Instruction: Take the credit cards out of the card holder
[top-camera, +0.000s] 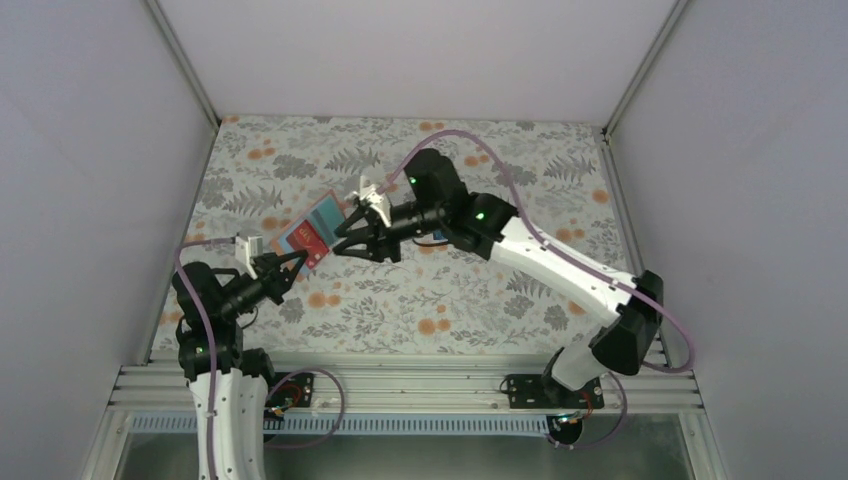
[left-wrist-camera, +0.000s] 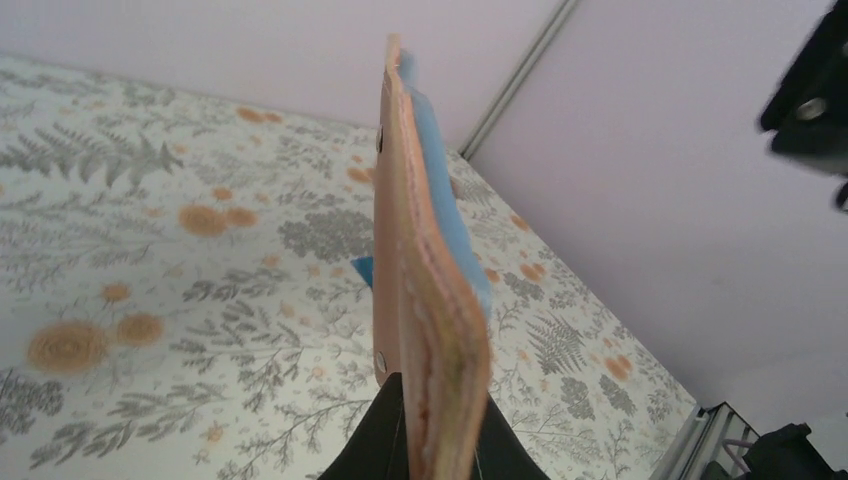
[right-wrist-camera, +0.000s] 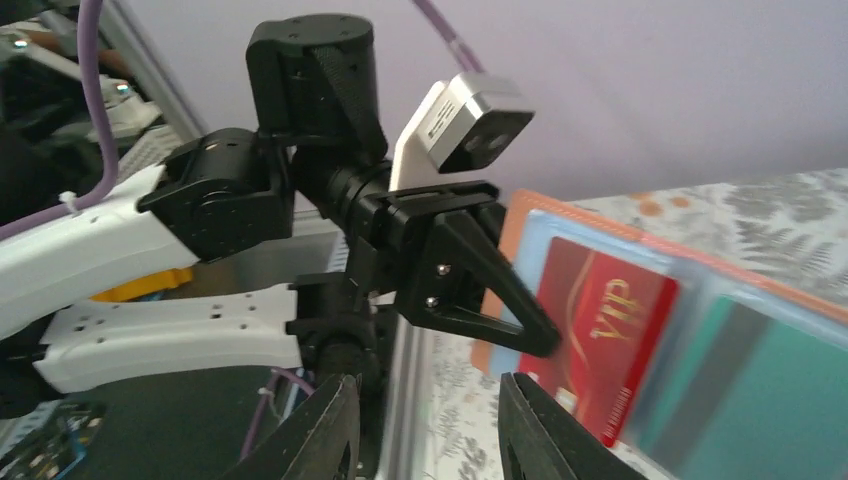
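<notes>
Card holder (top-camera: 315, 228), open, lifted off the tabletop (top-camera: 450, 300) left of centre overhead, pinched by the left claw (top-camera: 297, 262). Right claw (top-camera: 338, 242) gapes empty beside it. Red card (right-wrist-camera: 600, 330) and teal card (right-wrist-camera: 740, 390) sit inside, not yet pulled.

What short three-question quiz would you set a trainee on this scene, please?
1. True or false: the right gripper is shut on the red card.
2. What grips the holder? A. left gripper B. right gripper C. nothing
3. Fill in: the red card reads ___.
Key: 1 false, it is open; 2 A; 3 VIP.
</notes>
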